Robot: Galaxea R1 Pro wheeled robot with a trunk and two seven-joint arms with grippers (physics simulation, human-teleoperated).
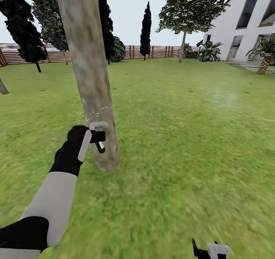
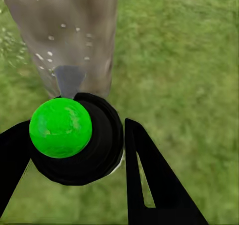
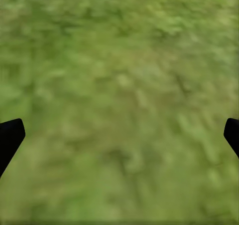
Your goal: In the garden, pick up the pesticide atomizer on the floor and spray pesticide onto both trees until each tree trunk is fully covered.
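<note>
Rigid, light pesticide atomizer (image 2: 74,140) clamped at its body between left gripper (image 2: 74,150) fingers, tree trunk (image 1: 89,71) just ahead; right gripper (image 3: 119,135) spread wide.

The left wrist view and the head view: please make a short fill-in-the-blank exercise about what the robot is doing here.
1. The left gripper holds the pesticide atomizer, whose round end facing the wrist camera is bright ____.
2. The atomizer's nozzle points at the tree trunk, whose bark carries small ____ droplets.
3. The right gripper is ____, with only grass between its fingers.
4. Behind the lawn runs a red-brown wooden ____.

Missing words: green; white; open; fence
</note>
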